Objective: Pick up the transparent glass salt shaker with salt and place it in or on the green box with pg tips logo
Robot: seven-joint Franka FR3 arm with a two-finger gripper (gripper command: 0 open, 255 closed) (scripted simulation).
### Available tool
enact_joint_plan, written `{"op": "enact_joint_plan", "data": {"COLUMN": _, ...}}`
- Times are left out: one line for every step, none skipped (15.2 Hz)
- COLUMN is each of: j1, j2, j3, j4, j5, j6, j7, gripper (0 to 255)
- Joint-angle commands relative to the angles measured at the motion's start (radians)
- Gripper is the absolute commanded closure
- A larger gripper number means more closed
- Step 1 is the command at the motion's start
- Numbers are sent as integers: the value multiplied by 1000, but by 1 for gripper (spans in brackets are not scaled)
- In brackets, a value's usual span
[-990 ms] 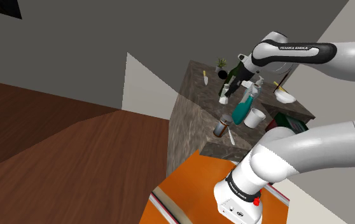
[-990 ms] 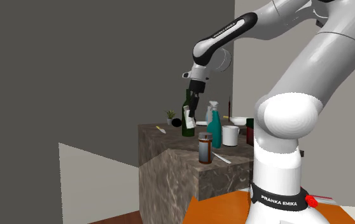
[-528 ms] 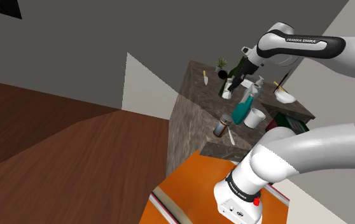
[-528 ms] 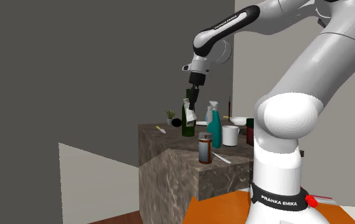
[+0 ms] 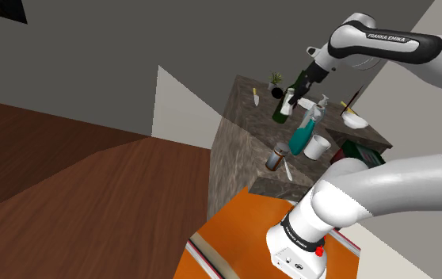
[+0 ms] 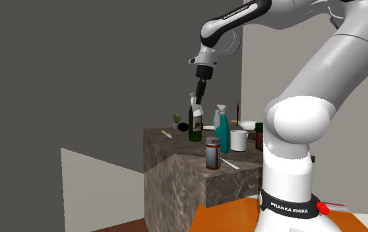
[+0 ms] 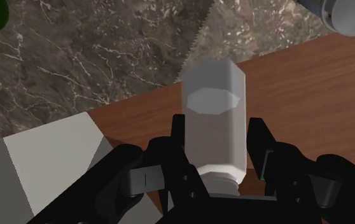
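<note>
Salt shaker (image 7: 213, 105): pale and faceted. We see it in the air, clear of the counter top, in front of the green bottle's (image 6: 194, 132) neck in the second exterior view.
Gripper (image 7: 217, 130): both black fingers press on the shaker's sides, clasping it.
Arm: it reaches high out from the stand (image 5: 239, 230), hand tilted down toward the counter.
Green box (image 5: 360, 152): on the counter, at the shoulder view's right, beside a white mug (image 5: 317, 146) and well apart from the shaker.
Counter (image 5: 239, 135): a dark veined stone block. We also note a teal spray bottle (image 5: 301, 136) and a brown jar (image 5: 276, 157) on it.
Room: brown wood floor (image 5: 69, 182) and grey walls.
</note>
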Motion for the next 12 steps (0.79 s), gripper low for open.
{"op": "enact_joint_plan", "data": {"j1": 3, "j2": 1, "j3": 7, "j4": 26, "j5": 5, "j6": -25, "j7": 2, "gripper": 255}}
{"op": "enact_joint_plan", "data": {"j1": 4, "j2": 1, "j3": 11, "j4": 39, "j5": 8, "j6": -38, "j7": 2, "gripper": 255}}
{"op": "enact_joint_plan", "data": {"j1": 5, "j2": 1, "j3": 14, "j4": 52, "j5": 10, "j6": -51, "j7": 3, "gripper": 255}}
{"op": "enact_joint_plan", "data": {"j1": 7, "j2": 2, "j3": 18, "j4": 65, "j5": 13, "j6": -64, "j7": 4, "gripper": 255}}
{"op": "enact_joint_plan", "data": {"j1": 7, "j2": 2, "j3": 18, "j4": 65, "j5": 13, "j6": -64, "j7": 4, "gripper": 255}}
{"op": "enact_joint_plan", "data": {"j1": -7, "j2": -15, "j3": 8, "j4": 63, "j5": 2, "j6": -77, "j7": -14, "gripper": 255}}
{"op": "enact_joint_plan", "data": {"j1": -20, "j2": -30, "j3": -2, "j4": 62, "j5": -9, "j6": -89, "j7": -32, "gripper": 255}}
{"op": "enact_joint_plan", "data": {"j1": -32, "j2": -45, "j3": -13, "j4": 62, "j5": -19, "j6": -102, "j7": -50, "gripper": 255}}
{"op": "enact_joint_plan", "data": {"j1": -45, "j2": -58, "j3": -25, "j4": 64, "j5": -30, "j6": -114, "j7": -69, "gripper": 255}}
{"op": "enact_joint_plan", "data": {"j1": -56, "j2": -71, "j3": -37, "j4": 66, "j5": -40, "j6": -127, "j7": -88, "gripper": 255}}
{"op": "enact_joint_plan", "data": {"j1": -68, "j2": -83, "j3": -49, "j4": 70, "j5": -51, "j6": -139, "j7": -108, "gripper": 255}}
{"op": "enact_joint_plan", "data": {"j1": -79, "j2": -93, "j3": -62, "j4": 74, "j5": -61, "j6": -152, "j7": -128, "gripper": 255}}
